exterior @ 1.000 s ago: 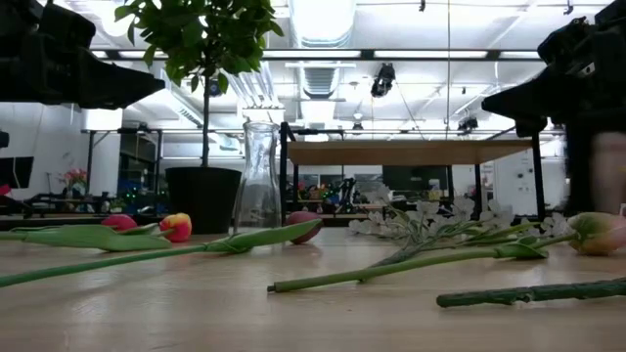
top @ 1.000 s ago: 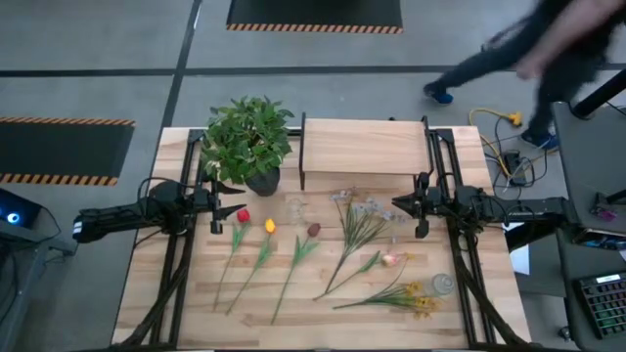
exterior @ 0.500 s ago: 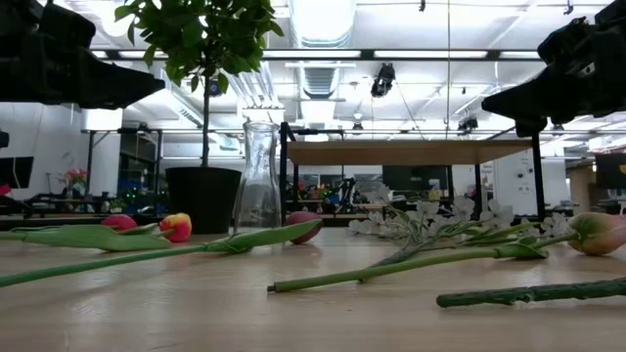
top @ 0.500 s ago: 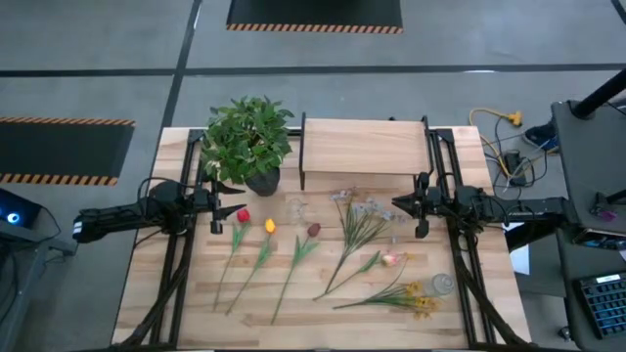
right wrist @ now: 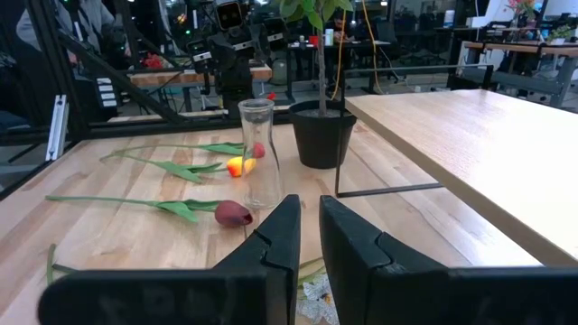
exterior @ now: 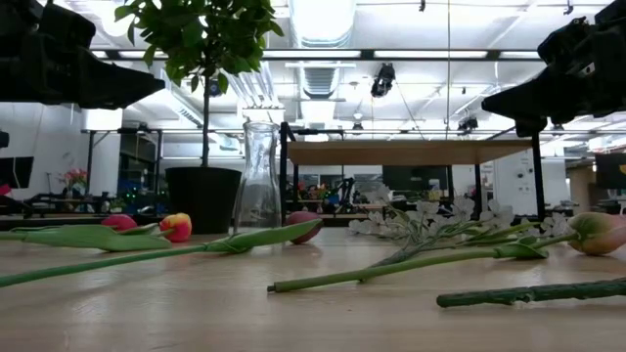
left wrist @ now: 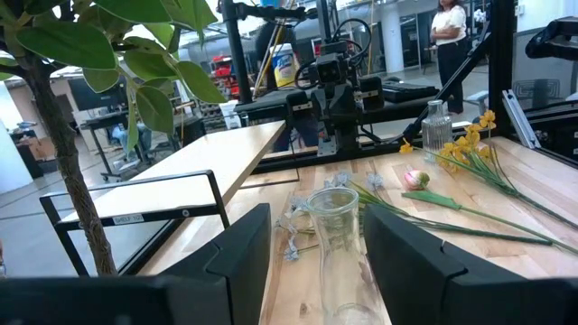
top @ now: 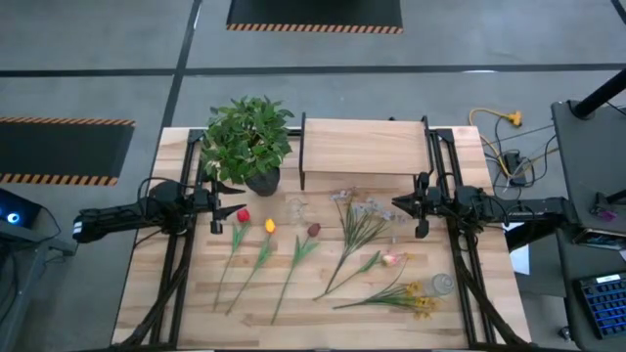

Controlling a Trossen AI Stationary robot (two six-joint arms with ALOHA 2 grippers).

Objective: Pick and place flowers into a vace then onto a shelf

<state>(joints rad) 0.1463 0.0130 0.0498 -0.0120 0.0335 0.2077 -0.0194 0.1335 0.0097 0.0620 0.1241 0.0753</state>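
Nothing is picked yet: the flowers lie across the tabletop, at six o'clock from the shelf. Left pincer hovers released, right pincer clenched, empty. Next: grasp a stem

Left arm reached in from table's left edge, lying low and roughly level. Left gripper pointed toward table's middle, held above surface, fingers parted with clear gap between them, nothing held. Right arm reached in from right edge, mirroring it, also level. Right gripper pointed toward middle, raised off surface, fingers drawn nearly together with only narrow slit between them, empty. Two grippers faced each other, well apart.
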